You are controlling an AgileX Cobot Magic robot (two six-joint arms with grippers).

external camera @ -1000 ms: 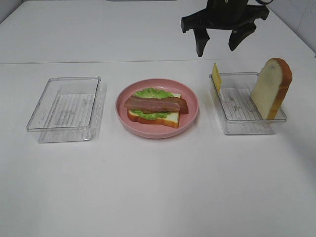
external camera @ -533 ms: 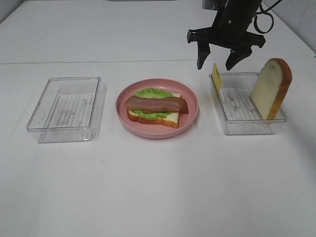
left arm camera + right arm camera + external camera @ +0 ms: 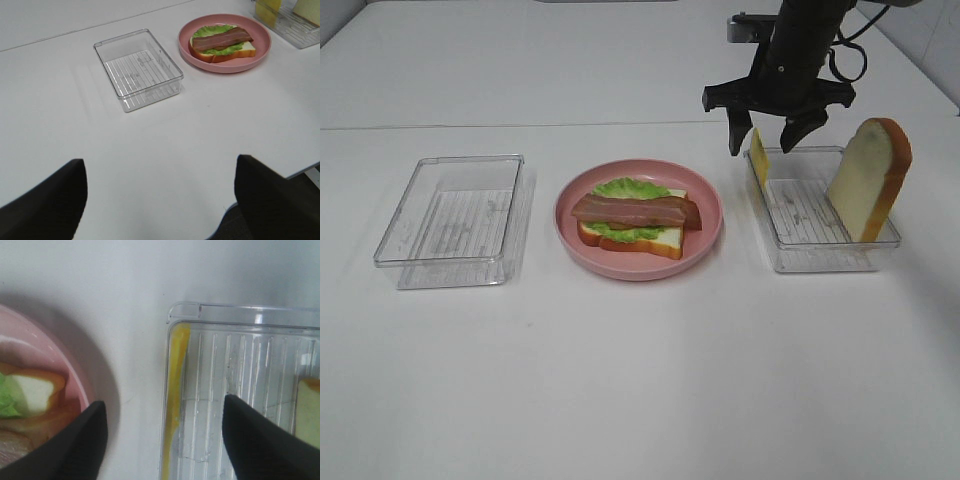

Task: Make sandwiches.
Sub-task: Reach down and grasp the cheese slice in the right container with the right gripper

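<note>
An open sandwich stack [image 3: 635, 215] lies on the pink plate [image 3: 712, 222]: a white bread slice, green lettuce and bacon strips on top. It also shows in the left wrist view [image 3: 222, 41]. A yellow cheese slice [image 3: 758, 155] leans on the left wall of the right clear tray [image 3: 820, 258]. A second bread slice [image 3: 868, 180] stands upright at the tray's right end. My right gripper [image 3: 761, 143] is open, straddling the top of the cheese slice [image 3: 175, 390]. My left gripper [image 3: 160, 200] is open and empty, well back from the plate.
An empty clear tray [image 3: 450, 215] sits left of the plate, also in the left wrist view [image 3: 137, 67]. The white table's near edge [image 3: 300, 167] shows in the left wrist view. A seam [image 3: 520, 126] crosses the table behind the trays.
My right gripper has come down from high behind the right tray to just over the cheese slice. Nothing else moved.
</note>
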